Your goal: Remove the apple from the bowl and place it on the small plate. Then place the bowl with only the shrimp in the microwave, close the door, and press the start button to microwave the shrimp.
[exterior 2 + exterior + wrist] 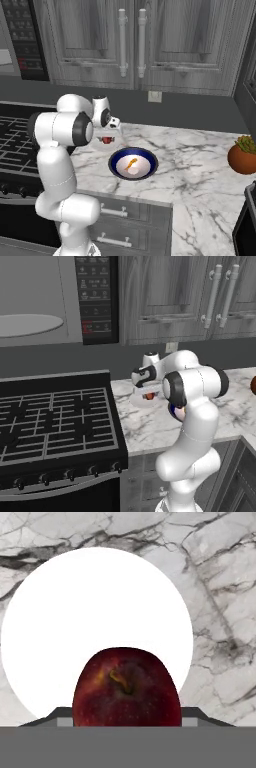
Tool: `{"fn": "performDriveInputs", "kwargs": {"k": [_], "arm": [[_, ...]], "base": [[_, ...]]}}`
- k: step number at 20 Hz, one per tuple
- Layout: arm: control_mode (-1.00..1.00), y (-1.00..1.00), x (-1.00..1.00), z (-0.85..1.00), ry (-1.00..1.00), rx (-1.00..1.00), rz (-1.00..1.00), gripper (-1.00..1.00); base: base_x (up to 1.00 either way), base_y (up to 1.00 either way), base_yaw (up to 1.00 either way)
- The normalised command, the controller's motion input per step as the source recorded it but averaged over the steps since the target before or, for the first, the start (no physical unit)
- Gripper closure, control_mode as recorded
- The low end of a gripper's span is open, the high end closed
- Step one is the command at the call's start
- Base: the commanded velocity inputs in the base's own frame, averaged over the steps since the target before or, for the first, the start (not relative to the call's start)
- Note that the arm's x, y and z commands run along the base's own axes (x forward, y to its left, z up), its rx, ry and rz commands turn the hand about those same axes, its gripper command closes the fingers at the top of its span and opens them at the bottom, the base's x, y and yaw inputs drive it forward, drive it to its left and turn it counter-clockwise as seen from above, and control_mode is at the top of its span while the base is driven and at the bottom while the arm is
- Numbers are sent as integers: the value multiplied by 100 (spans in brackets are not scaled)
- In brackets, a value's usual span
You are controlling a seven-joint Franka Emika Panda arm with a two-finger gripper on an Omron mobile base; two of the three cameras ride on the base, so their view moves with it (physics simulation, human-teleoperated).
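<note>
Gripper (127,724) pinches apple (127,687) between its jaws, over small plate (75,612) on the marble counter (220,587). Bowl (133,163) sits at plate's 4 o'clock in right base view, shrimp (131,163) inside. Microwave (30,301) stands open, upper left.

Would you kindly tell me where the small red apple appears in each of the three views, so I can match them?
Left base view: the small red apple sits centre-right, just left of the white arm's elbow.
Right base view: left of centre, beneath the gripper, above-left of the dark blue bowl.
Hand view: bottom centre, large, over the round white small plate.
Shared landmark: the white veined marble counter.
</note>
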Motion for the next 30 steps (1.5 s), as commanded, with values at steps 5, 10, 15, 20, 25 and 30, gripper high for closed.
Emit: {"fn": "performDriveInputs", "kwargs": {"k": [5,10,15,20,25,30], "arm": [[-100,4,1,-31,0,0,0,100],[-100,26,27,-16,3,0,0,100],[-100,35,36,-8,0,0,0,-100],[-100,5,2,-2,0,0,0,-100],[-100,0,-22,0,-4,0,0,-100],[-100,0,-74,9,-20,0,0,-100]], "base": [[0,0,0],[0,0,0],[0,0,0],[0,0,0],[0,0,0],[0,0,0]]}}
